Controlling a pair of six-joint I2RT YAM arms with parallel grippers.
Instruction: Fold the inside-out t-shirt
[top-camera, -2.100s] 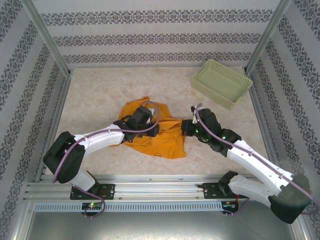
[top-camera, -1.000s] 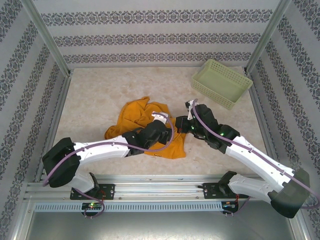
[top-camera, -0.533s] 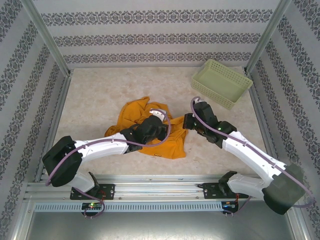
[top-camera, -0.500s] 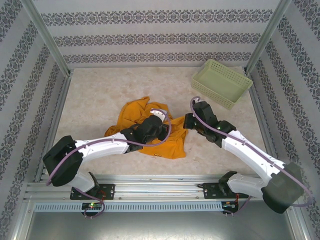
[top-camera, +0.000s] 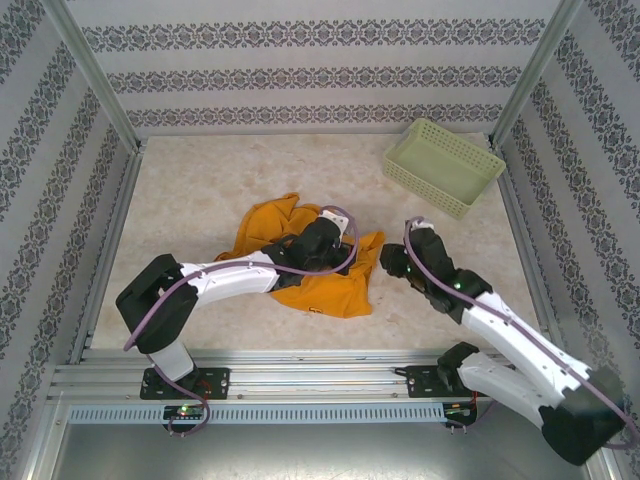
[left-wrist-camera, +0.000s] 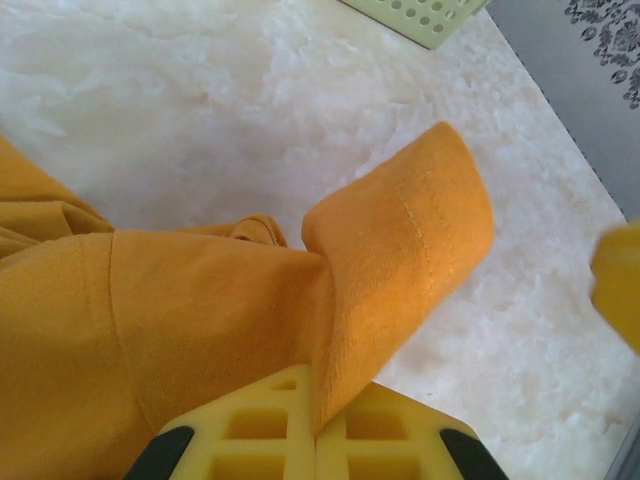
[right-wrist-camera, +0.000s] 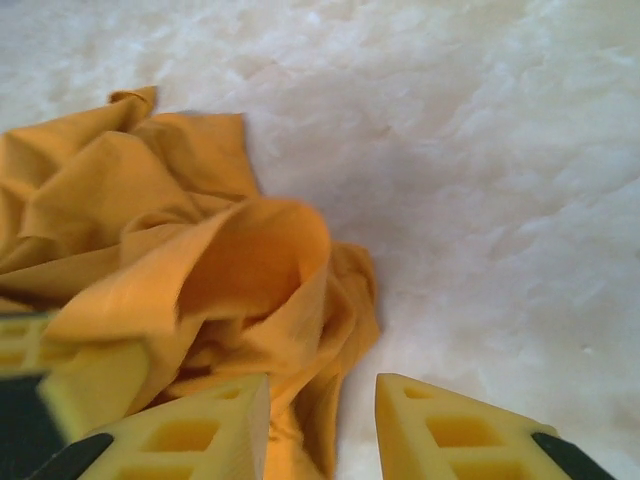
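The inside-out t-shirt (top-camera: 305, 280) lies crumpled and orange-yellow in the middle of the table. My left gripper (top-camera: 350, 240) is at its far right corner, shut on a fold of the cloth (left-wrist-camera: 400, 240) that stands up from between the yellow fingers (left-wrist-camera: 270, 420). The left gripper (left-wrist-camera: 315, 390) pinches this fold tight. My right gripper (top-camera: 393, 263) sits just right of the shirt's edge. In the right wrist view the right gripper (right-wrist-camera: 322, 400) is open, with the shirt's rumpled edge (right-wrist-camera: 250, 270) in front of it and partly between its fingertips, not clamped.
A pale green lattice basket (top-camera: 445, 165) stands at the back right, and its corner shows in the left wrist view (left-wrist-camera: 420, 15). Bare marble-patterned table (top-camera: 200, 180) surrounds the shirt. Patterned walls and metal posts enclose the table.
The left gripper has shut on a fold at the shirt's right side. The right gripper has opened, let go of the cloth and drawn back to the right.
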